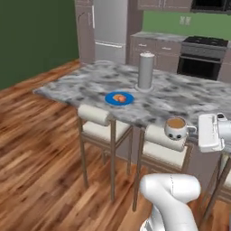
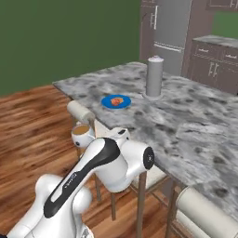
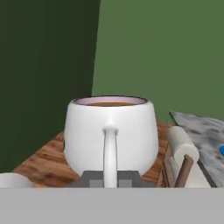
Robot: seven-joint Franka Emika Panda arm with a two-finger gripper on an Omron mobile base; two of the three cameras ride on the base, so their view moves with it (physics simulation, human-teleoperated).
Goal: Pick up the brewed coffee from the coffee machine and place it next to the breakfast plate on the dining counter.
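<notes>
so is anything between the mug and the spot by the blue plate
Nothing visible. The claw holds the mug by its handle, off the near edge of the dining counter. The marble around the blue plate is bare; the grey canister stands behind.

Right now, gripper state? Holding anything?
Gripper: jaws shut on the handle of the brewed coffee, carried in the air beside the dining counter.

light: even, bright | shadows: faint | glare: none | blur: slight softness, low resolution
</notes>
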